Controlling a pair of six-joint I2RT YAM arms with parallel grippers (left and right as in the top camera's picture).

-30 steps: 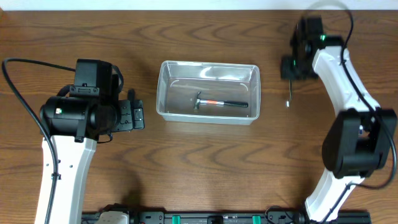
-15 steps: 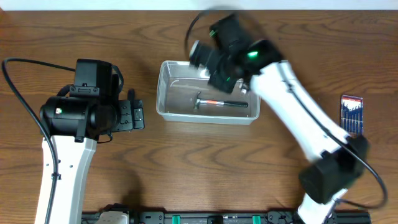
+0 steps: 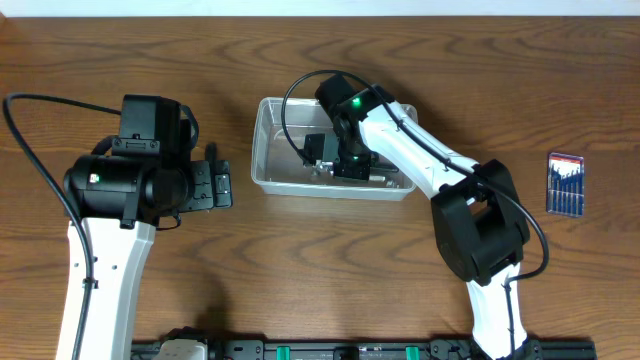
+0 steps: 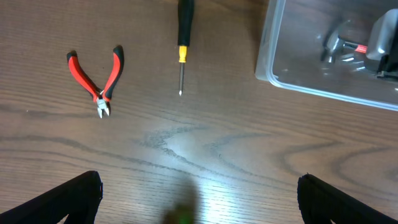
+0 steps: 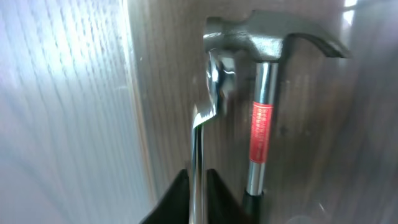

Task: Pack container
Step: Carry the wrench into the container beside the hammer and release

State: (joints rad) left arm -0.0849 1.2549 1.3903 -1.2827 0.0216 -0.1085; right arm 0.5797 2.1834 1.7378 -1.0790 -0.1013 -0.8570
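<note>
Container (image 3: 262, 142), hammer (image 5: 262, 124) inside, right claw (image 5: 198, 179) holding wrench (image 5: 215, 74)

The table (image 3: 300, 260) is brown wood with wavy lines. A pale strip (image 3: 200, 6) runs along its far edge. Light shines on the wood.

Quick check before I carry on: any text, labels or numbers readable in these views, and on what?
No text is legible.
Red label on the hammer in the container: print too blurred to read.
Screwdriver set packaging, overhead view, right side: too small to read.
Wrench in the right gripper: no marking visible.
</note>
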